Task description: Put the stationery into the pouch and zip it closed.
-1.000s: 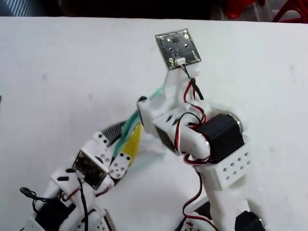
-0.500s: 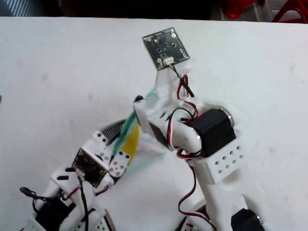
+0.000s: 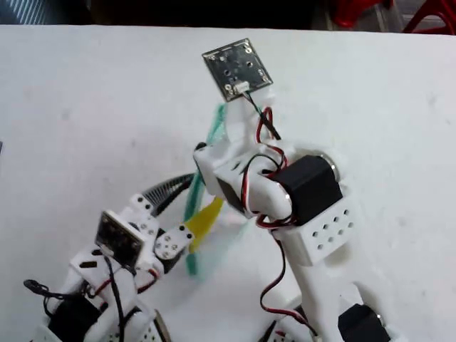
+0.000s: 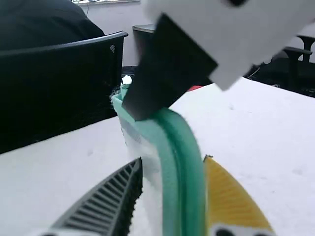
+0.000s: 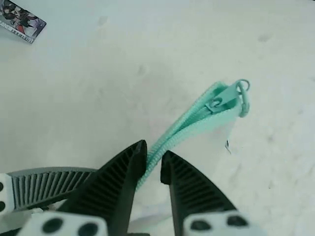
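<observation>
The pouch is clear plastic with a mint-green zipper edge [image 3: 214, 128]. It is held off the white table by my right arm. My left gripper [image 3: 203, 192] is open around the zipper edge [image 4: 179, 162], with its grey ribbed finger [image 4: 106, 201] on one side and its yellow finger [image 4: 231, 196] on the other. My right gripper [image 5: 153, 151] is shut on the same green edge [image 5: 197, 123], farther along, with its black fingers close on either side of it. The ring-shaped zipper pull [image 5: 241, 89] sits at the far end of the strip. The right arm's body hides its own fingers in the high view.
A small printed card [image 5: 22, 22] lies flat on the table, away from the pouch. The table edge [image 3: 142, 26] runs along the back, with dark room beyond. The right arm's black finger [image 4: 162, 73] presses close above the left wrist camera.
The right arm has swung left and farther back, carrying its end of the pouch. The green strip now stands steeper. The left arm has shifted left.
</observation>
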### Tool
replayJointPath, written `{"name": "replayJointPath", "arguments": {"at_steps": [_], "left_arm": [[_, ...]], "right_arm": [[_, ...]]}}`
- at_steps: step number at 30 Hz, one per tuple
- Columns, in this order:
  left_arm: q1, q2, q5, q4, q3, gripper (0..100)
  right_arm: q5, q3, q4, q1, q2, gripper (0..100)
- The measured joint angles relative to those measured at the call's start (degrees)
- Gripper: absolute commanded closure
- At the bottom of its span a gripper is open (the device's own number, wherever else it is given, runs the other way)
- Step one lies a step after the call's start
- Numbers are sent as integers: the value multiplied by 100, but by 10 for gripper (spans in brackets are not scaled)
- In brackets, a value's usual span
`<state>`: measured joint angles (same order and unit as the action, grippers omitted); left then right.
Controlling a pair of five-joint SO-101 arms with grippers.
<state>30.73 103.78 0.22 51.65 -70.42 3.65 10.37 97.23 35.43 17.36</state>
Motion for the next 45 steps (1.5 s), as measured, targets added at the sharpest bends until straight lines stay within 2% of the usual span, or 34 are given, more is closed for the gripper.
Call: {"name": "replayJointPath", "arguments": {"at_steps": [7, 11, 19, 25, 33, 36, 38, 42, 45], "left_arm": [[237, 18, 97, 1284, 1125, 770], [396, 18, 62, 1556, 1310, 771], [404, 18, -299, 1556, 1319, 774], [-141, 18, -299, 1512, 1301, 774], [475, 18, -299, 237, -79, 775], [536, 9, -299, 123, -167, 775], [536, 9, -299, 88, -167, 775], [536, 9, -299, 88, -167, 775], [536, 9, -299, 88, -167, 775]], "right_arm": [[-571, 387, 9, -62, -167, 981], [-1064, 809, 18, -387, -352, 981], [-1389, 1204, -18, -624, -440, 981], [-1389, 1222, 9, -624, -440, 981], [-1407, 607, 0, -563, -193, 981], [-1407, 545, 0, -457, -176, 976], [-1407, 545, 0, -448, -176, 944], [-1407, 475, 9, -229, -193, 820], [-1415, 360, 35, -26, -308, 800]]}}
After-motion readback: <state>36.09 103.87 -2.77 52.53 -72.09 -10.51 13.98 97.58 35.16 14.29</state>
